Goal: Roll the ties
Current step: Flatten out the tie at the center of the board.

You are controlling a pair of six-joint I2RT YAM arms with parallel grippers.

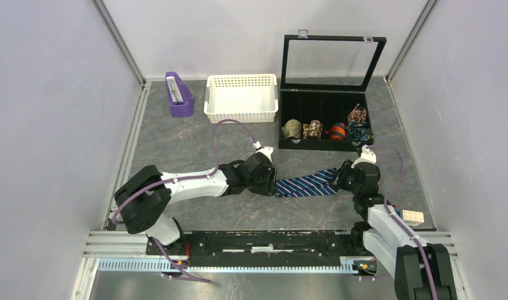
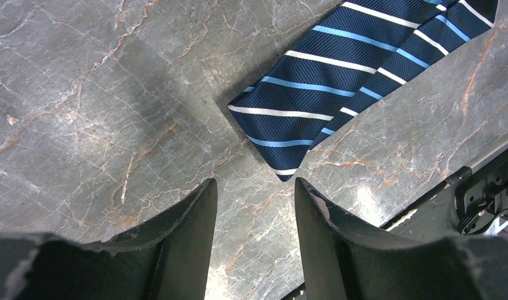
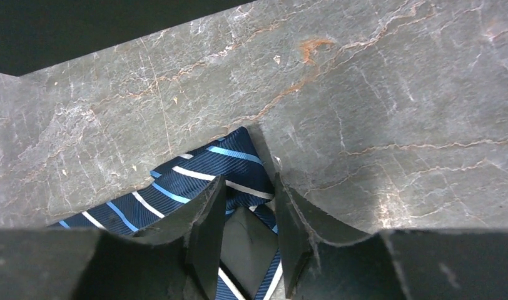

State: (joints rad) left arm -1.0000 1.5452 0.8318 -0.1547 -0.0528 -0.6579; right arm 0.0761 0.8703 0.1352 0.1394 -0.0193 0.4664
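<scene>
Left gripper (image 2: 254, 187): matte black fingers, parted, empty, at 9 o'clock end of tie (image 1: 308, 185). Right gripper (image 3: 248, 181): jaws astride 3 o'clock end; grip cannot be told. The tie: navy ribbed weave, diagonal light-blue and white stripes, flat strip on grey veined stone-look table (image 1: 189, 144).

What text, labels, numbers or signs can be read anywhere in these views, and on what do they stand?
No text can be read in any view.
On the purple stand, a pale strip: too small to read.
On the case lid, two small tags: too small.
At the near right, a pale block: blurred.
</scene>
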